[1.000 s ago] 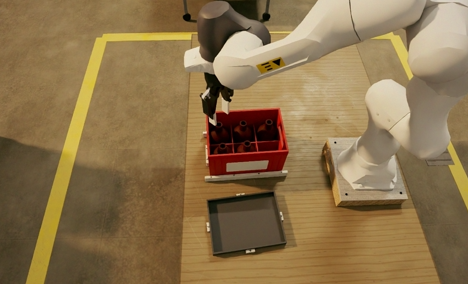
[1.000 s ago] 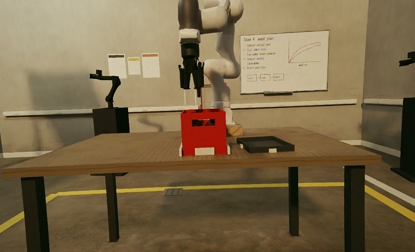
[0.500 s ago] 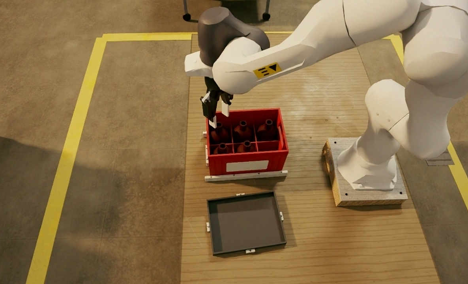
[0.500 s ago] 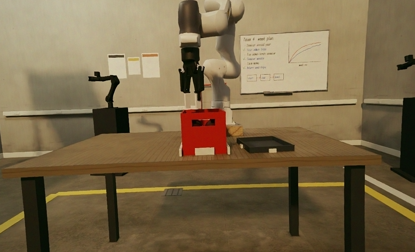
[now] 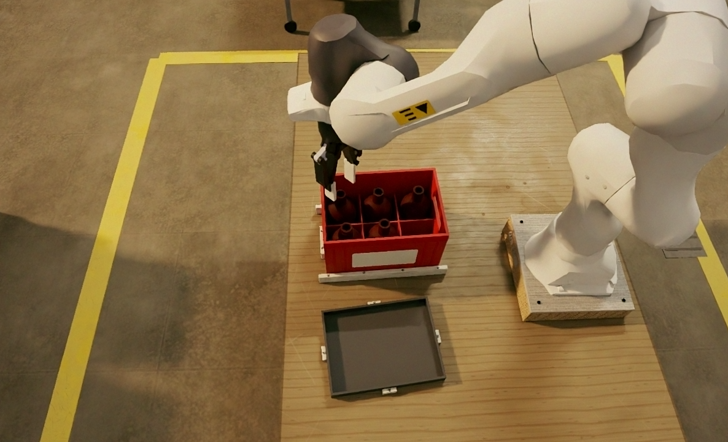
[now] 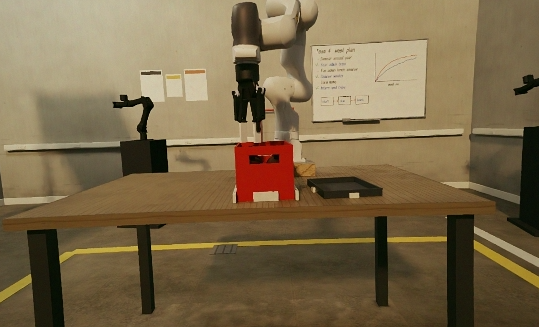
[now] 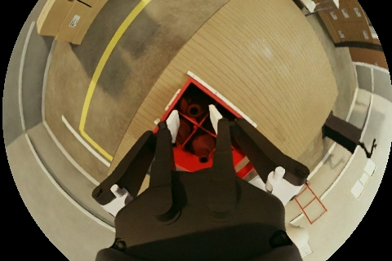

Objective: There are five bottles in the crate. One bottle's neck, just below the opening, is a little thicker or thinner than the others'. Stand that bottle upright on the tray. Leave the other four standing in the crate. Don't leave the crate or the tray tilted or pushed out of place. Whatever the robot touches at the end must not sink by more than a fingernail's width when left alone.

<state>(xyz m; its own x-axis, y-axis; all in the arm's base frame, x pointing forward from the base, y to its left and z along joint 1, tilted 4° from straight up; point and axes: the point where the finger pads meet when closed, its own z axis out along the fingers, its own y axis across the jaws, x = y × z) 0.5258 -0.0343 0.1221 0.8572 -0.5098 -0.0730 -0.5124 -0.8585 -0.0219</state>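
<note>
The red crate (image 5: pixel 337 261) (image 6: pixel 263 179) (image 7: pixel 192 165) stands level on the table. Five brown bottles stand in it: three in the far row, at left (image 5: pixel 342 210), middle (image 5: pixel 378 206) and right (image 5: pixel 415 206), and two in the near row, at left (image 5: pixel 346 232) and middle (image 5: pixel 382 230). The near right cell is empty. I cannot tell whose neck differs. My gripper (image 5: pixel 340 182) (image 6: pixel 250 133) (image 7: pixel 193 114) is partly open and empty, pointing down just above the crate's far left corner, over the far left bottle. The dark tray (image 5: pixel 383 352) (image 6: pixel 344 185) lies flat and empty.
White strips (image 5: pixel 383 274) line the crate's foot, and small white blocks (image 5: pixel 389 390) sit at the tray's sides. The arm's base (image 5: pixel 575 307) stands to the right of both. The crate's red walls and dividers surround the bottles closely.
</note>
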